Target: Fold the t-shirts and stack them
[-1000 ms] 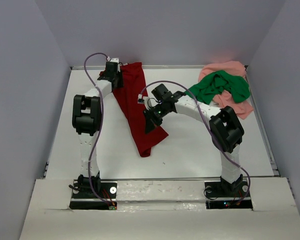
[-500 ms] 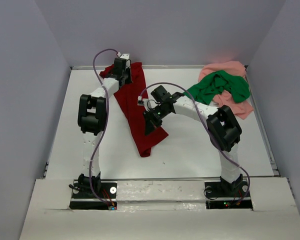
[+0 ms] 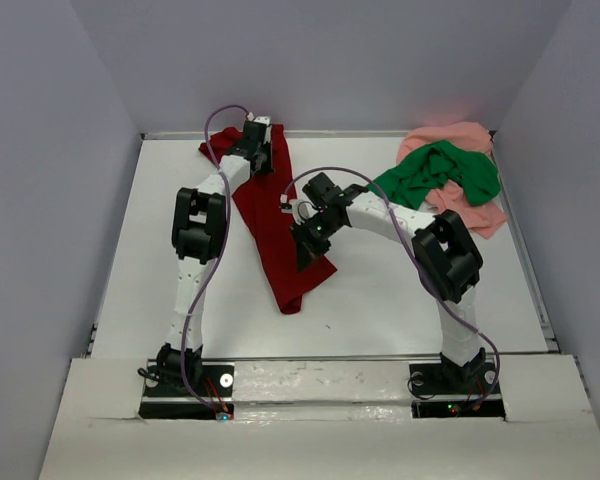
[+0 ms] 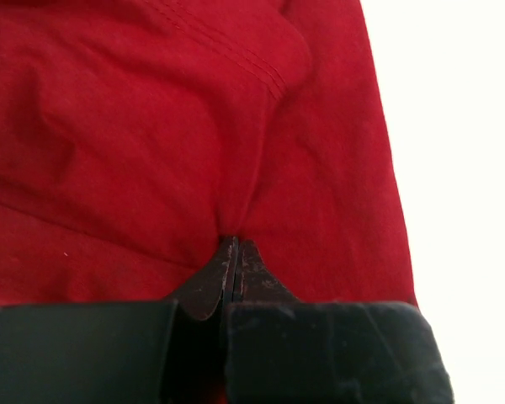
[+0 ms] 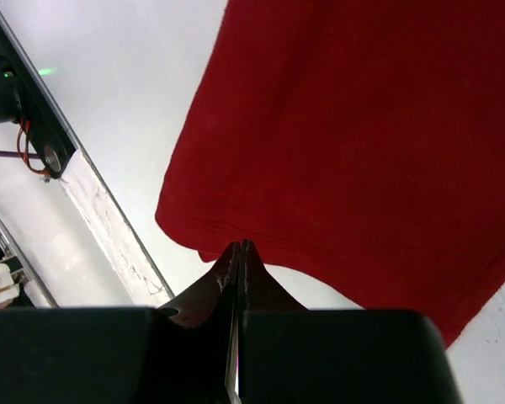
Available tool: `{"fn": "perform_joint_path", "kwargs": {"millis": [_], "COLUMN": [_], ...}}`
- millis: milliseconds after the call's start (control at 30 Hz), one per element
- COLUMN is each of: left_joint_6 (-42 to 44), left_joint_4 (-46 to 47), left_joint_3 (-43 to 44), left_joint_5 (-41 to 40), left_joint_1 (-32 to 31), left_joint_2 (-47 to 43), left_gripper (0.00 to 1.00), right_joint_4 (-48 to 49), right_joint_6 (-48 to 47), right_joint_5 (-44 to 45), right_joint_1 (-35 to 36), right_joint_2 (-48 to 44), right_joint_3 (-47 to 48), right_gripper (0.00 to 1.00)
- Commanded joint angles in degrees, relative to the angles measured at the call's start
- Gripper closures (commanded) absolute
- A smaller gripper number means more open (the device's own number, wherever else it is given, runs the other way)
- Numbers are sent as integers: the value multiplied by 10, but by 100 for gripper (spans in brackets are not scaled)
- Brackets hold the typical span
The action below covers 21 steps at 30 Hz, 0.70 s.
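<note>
Pinching dark red t-shirt (image 4: 151, 126): left tool (image 4: 234, 246) and right tool (image 5: 240, 247), seen from wrists and above.

Grey walls (image 3: 330, 60) enclose a white table (image 3: 380, 300)

1. The stretched t-shirt (image 3: 280, 235) runs far to near on the tabletop (image 3: 400, 300), my left jaws at its far end, right jaws at its right edge.
2. Far right, the upper t-shirt (image 3: 440, 172) lies on the lower t-shirt (image 3: 472, 216).
</note>
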Motion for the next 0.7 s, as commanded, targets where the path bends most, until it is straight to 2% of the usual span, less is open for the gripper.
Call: {"fn": "perform_joint_path", "kwargs": {"millis": [0,200,267,500,567,667], "left_joint_6": [-18,-28,-27,-29,-30,-30], "left_joint_4": [-48,-49,-47,-45,-43,-39], "left_joint_3": [53,53,52,51,48,41], "left_joint_5": [-25,-8,-4,1,2,2], "left_joint_1": [8,19,20,23,24,25], "left_joint_2": [20,24,24,22,21,18], "left_gripper": [100,100,100,100,100,100], "right_joint_4": [-29,-21,-12,47,52,73], "right_joint_6": [13,35,45,86,107,116], "right_joint_5": [14,49,30,-218,-231,-198], "right_joint_1": [-12,-25,-30,-30,-30,-25], "right_joint_2": [-21,3,33,133,164,161], "right_joint_3": [24,35,28,35,44,34], "right_gripper": [100,100,100,100,100,100]}}
